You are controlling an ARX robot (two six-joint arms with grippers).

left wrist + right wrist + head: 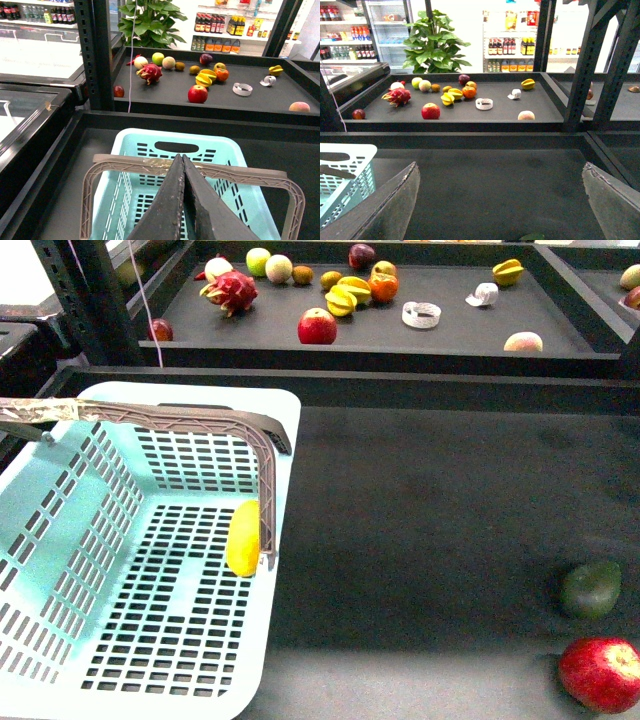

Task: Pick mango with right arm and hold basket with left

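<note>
Mango (243, 538) in basket (60, 500). L hand (183, 165) clenched at handle (125, 162); grasp unclear, could slip. R hand (500, 200) released, empty.

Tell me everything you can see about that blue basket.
The basket is pale turquoise plastic with slotted walls and floor and a cut-out grip in its far wall. It sits on the dark table, at its left. A grey-brown handle is raised over it; the left claw is closed on it. A yellow mango lies inside, against the right wall.
</note>
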